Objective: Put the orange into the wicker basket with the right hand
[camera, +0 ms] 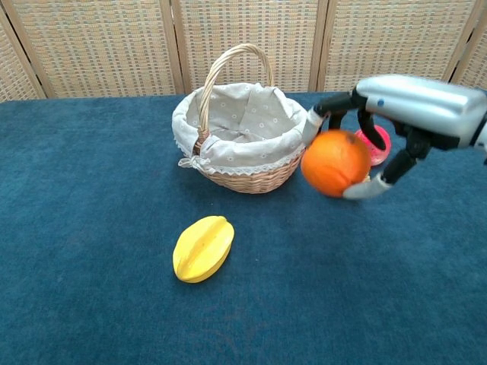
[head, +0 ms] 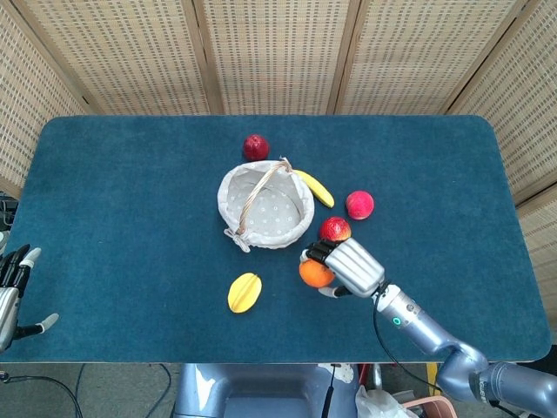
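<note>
My right hand (camera: 399,114) (head: 348,266) grips the orange (camera: 335,163) (head: 315,273) from above and holds it in the air, just right of the wicker basket (camera: 242,137) (head: 265,207). The basket has a pale cloth lining and an arched handle and nothing shows inside it. My left hand (head: 13,292) rests at the table's front left edge, its fingers spread and holding nothing.
A yellow starfruit (camera: 202,248) (head: 244,292) lies in front of the basket. A red apple (head: 335,229) sits just behind my right hand, another red fruit (head: 359,205) further right, a banana (head: 314,187) by the basket's rim and a dark red fruit (head: 256,146) behind the basket.
</note>
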`<act>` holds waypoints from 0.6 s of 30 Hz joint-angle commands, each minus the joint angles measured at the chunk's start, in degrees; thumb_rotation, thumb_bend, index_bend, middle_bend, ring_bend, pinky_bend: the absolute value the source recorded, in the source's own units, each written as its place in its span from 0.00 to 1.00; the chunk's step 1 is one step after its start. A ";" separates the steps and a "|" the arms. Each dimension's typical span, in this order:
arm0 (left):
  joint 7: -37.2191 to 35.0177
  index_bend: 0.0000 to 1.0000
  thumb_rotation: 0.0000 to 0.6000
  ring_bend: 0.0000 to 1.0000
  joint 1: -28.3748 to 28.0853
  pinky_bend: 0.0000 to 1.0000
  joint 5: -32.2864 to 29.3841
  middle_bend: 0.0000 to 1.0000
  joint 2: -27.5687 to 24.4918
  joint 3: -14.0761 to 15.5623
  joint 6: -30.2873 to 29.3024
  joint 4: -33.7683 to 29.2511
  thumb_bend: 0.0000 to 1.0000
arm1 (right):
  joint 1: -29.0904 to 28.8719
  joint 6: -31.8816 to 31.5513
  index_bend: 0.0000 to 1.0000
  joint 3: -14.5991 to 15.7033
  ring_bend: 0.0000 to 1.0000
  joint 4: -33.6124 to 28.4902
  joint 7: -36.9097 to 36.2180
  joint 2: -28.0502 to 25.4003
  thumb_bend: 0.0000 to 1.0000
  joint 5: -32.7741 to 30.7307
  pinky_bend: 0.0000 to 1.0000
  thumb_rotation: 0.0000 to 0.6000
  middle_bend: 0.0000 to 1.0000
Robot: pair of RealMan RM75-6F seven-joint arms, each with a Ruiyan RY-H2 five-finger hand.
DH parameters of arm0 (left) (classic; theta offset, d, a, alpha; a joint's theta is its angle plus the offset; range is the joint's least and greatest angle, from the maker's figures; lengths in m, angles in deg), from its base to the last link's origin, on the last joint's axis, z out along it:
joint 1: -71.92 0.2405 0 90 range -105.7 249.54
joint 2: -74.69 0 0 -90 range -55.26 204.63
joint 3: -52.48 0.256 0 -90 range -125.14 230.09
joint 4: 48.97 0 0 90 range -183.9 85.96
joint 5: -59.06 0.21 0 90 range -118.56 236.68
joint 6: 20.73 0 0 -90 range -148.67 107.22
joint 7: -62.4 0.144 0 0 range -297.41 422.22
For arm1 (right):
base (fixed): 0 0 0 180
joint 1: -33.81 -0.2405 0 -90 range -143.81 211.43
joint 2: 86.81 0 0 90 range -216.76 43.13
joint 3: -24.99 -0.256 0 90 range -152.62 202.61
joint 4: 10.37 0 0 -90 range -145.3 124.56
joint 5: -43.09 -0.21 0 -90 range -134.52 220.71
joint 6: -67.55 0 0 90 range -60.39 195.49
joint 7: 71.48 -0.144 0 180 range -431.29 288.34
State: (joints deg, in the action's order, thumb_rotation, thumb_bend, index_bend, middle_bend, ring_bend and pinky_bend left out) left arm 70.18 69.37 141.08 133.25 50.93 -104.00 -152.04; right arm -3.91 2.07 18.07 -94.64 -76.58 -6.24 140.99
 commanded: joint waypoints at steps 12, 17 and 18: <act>-2.17 0.00 1.00 0.00 -1.03 0.00 -2.92 0.00 -0.98 -1.05 1.96 0.07 0.00 | -12.05 14.43 0.49 -14.72 0.41 -0.09 6.87 3.86 0.43 -27.81 0.66 1.00 0.50; -2.71 0.00 1.00 0.00 -1.57 0.00 -4.35 0.00 -1.22 -1.42 3.14 0.30 0.00 | -14.71 16.46 0.49 -15.39 0.41 2.93 8.22 7.73 0.43 -33.06 0.66 1.00 0.50; -2.86 0.00 1.00 0.00 -1.67 0.00 -4.66 0.00 -1.26 -1.48 3.42 0.40 0.00 | -15.04 16.54 0.49 -15.26 0.41 3.71 8.23 8.61 0.43 -33.49 0.66 1.00 0.50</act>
State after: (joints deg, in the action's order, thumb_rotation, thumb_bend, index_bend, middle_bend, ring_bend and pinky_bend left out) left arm 67.49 67.84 136.67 132.06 49.54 -100.81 -151.74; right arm -17.87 17.85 3.05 -92.41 -68.88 0.73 108.71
